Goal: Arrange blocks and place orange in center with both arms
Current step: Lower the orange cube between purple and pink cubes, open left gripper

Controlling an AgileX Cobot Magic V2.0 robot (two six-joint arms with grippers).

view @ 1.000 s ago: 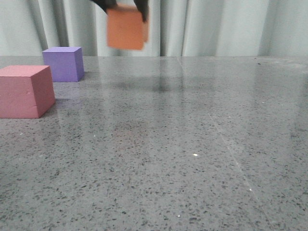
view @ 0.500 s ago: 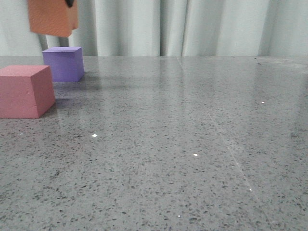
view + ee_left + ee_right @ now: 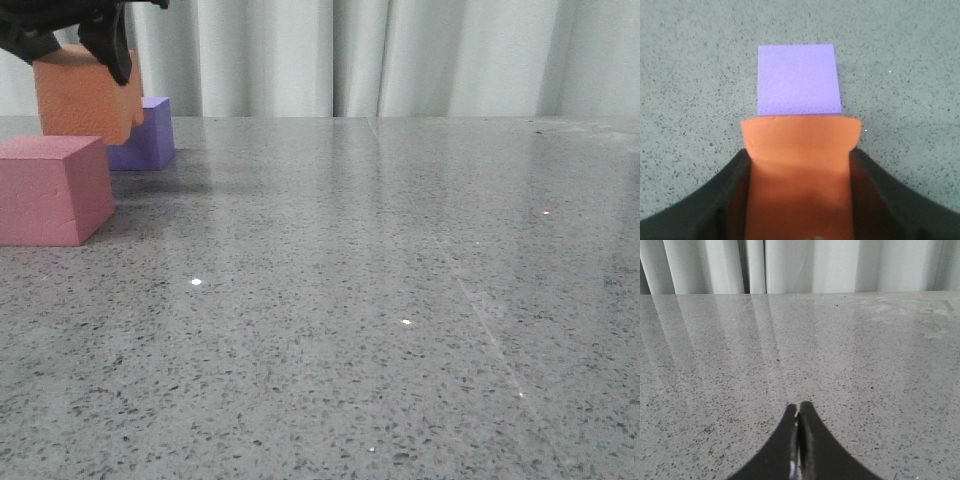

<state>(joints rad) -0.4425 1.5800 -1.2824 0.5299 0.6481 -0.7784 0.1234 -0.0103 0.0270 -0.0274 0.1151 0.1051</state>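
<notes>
Over the last second we have carried the orange cube (image 3: 85, 98) from high above the middle of the bench (image 3: 380, 300) across to the far left, and it has come down: half a second ago it hung clear above the purple cube (image 3: 152, 134), and now it sits lower, in front of that cube and covering most of its left side in the front view. Our left hand (image 3: 70, 45) is closed on the orange cube, one dark finger on each side face, and the left wrist view shows the foam (image 3: 800, 150) squeezed between them with the purple cube (image 3: 798, 80) just beyond its leading edge. The cube appears to be off the bench, though its underside is hidden behind the pink-red cube (image 3: 52, 190), so we cannot be sure how high it hangs. The pink-red cube lies nearer to us and the purple one farther back, neither having moved, with a gap between them. We judge that the orange cube is being lowered into that gap, which would put it in the centre of the row; the placing is not yet done. Our right hand (image 3: 799, 435) has its fingers pressed together on nothing, above bare bench well away from the blocks.
</notes>
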